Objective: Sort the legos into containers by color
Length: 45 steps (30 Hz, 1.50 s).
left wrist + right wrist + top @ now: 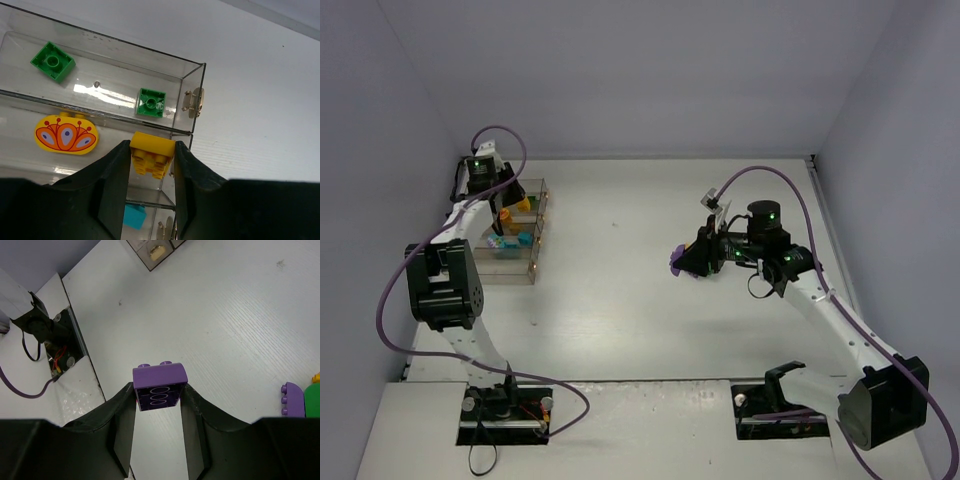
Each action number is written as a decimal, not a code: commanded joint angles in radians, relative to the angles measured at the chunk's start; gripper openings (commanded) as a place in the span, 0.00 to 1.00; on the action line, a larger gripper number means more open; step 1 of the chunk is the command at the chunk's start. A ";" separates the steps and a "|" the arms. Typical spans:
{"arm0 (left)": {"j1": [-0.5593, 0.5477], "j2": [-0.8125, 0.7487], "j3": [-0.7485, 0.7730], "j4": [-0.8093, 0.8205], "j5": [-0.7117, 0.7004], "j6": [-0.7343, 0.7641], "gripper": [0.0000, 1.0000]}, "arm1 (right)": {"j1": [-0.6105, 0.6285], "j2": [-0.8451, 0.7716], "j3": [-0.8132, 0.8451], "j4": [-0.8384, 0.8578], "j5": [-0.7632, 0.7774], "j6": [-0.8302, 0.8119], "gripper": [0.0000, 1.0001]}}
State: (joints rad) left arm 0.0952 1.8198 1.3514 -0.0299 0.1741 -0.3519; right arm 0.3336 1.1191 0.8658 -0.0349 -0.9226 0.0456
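Glossy clear plastic containers (pixel 192 82), smooth plastic legos (pixel 151 102), matt table (pixel 260 100).

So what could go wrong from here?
The small yellow brick in the left gripper hangs at the divider of the clear plastic compartment box; released, it may drop beside the green square bricks instead of the yellow patterned oval piece.
The right gripper holds a purple sloped brick; bringing it over could crowd the left arm at the box.

Edge cuts off the green brick (pixel 313 401) — teal brick (pixel 136 216) half hidden.
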 commanded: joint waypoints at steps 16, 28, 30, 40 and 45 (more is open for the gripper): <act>0.000 -0.119 -0.023 0.007 0.019 -0.015 0.57 | 0.031 0.034 0.045 0.044 -0.001 -0.003 0.00; -0.247 -0.323 -0.043 -0.044 0.595 -0.082 0.64 | 0.070 0.022 0.038 0.139 -0.019 0.013 0.00; -0.346 -0.350 -0.067 -0.039 0.689 -0.018 0.65 | 0.070 0.030 0.041 0.145 -0.031 0.014 0.00; -0.494 -0.416 -0.187 0.074 0.939 0.007 0.65 | 0.070 0.071 0.093 0.161 -0.093 0.042 0.00; -0.526 -0.424 -0.167 0.067 0.984 0.031 0.65 | 0.070 0.088 0.111 0.165 -0.110 0.077 0.00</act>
State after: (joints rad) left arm -0.4095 1.4467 1.1313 -0.0452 1.0702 -0.3595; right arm 0.3958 1.1957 0.9161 0.0509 -0.9813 0.0914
